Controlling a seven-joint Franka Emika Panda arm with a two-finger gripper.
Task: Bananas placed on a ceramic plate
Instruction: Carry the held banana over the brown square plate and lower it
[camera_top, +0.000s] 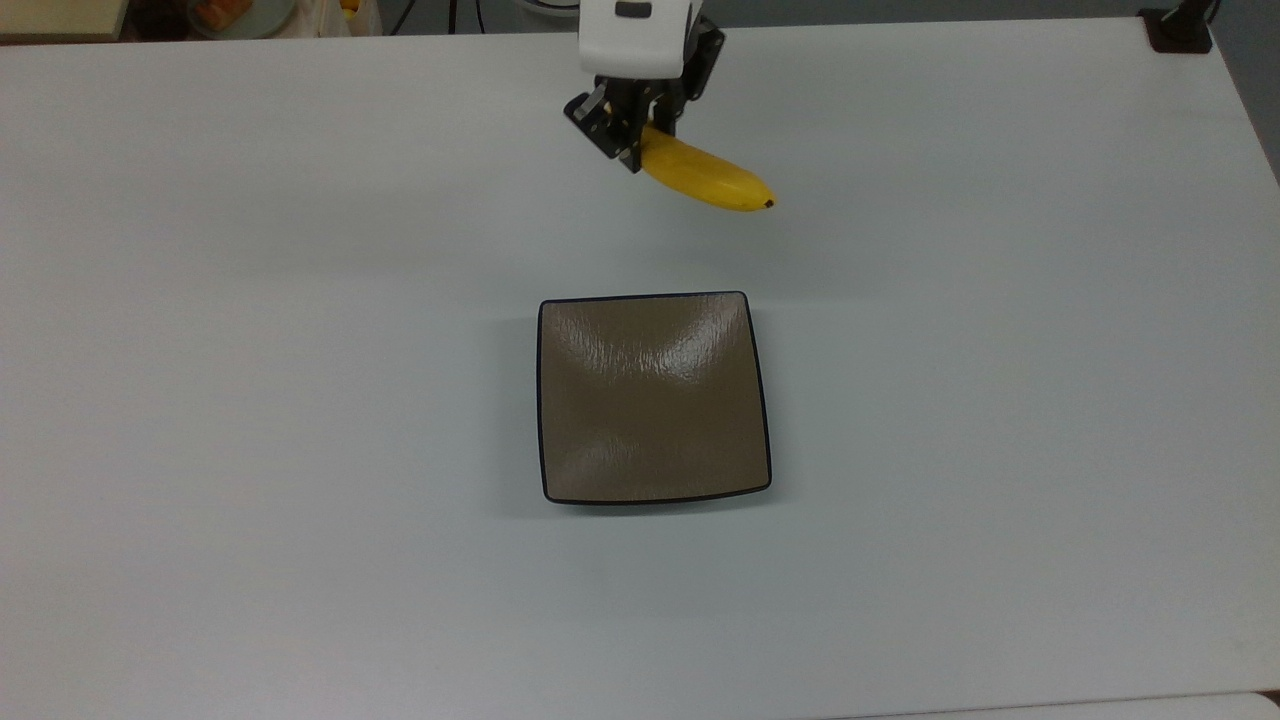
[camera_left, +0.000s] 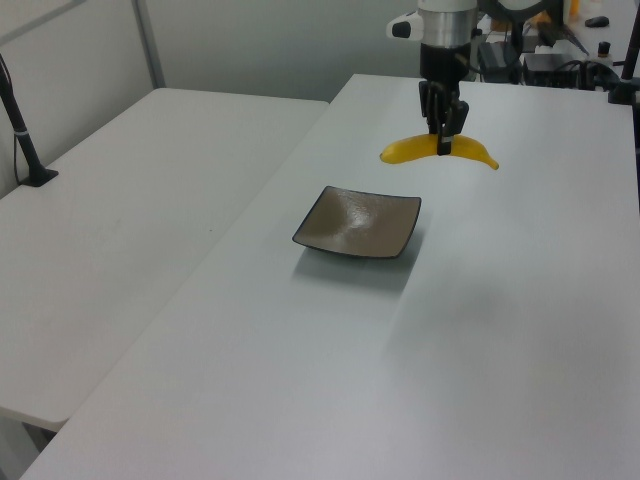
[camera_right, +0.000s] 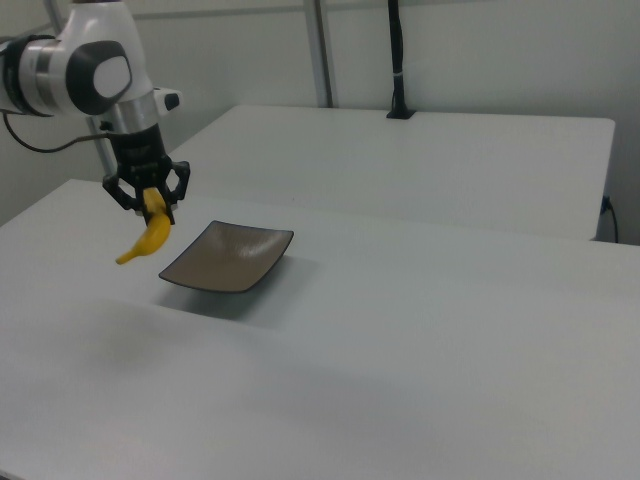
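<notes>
- Top view: the gripper (camera_top: 640, 140) is pinching the banana (camera_top: 708, 180) near its middle, and one half of the fruit sticks out to the top view's right, dark tip leading. A hold that close to the middle is probably why the banana looks roughly level in the left view.
- The ceramic plate (camera_top: 655, 398) sits bare on the white table (camera_top: 250, 400), below the gripper in the top view and clear of it. The fruit is not over the plate yet.
- In the left view the banana (camera_left: 438, 151) hangs in the air above the table, beyond the plate's far edge (camera_left: 375, 197), with the gripper (camera_left: 442, 125) coming straight down onto it. I'd guess it is held that high so it can pass over the rim without clipping it.
- In the right view the gripper (camera_right: 150, 195) holds the banana (camera_right: 148, 237) drooping downward, to the right view's left of the plate (camera_right: 228, 257).
- My guess is that this is the carry stage. What remains is bringing the fruit over the dished centre, lowering it and letting go.
</notes>
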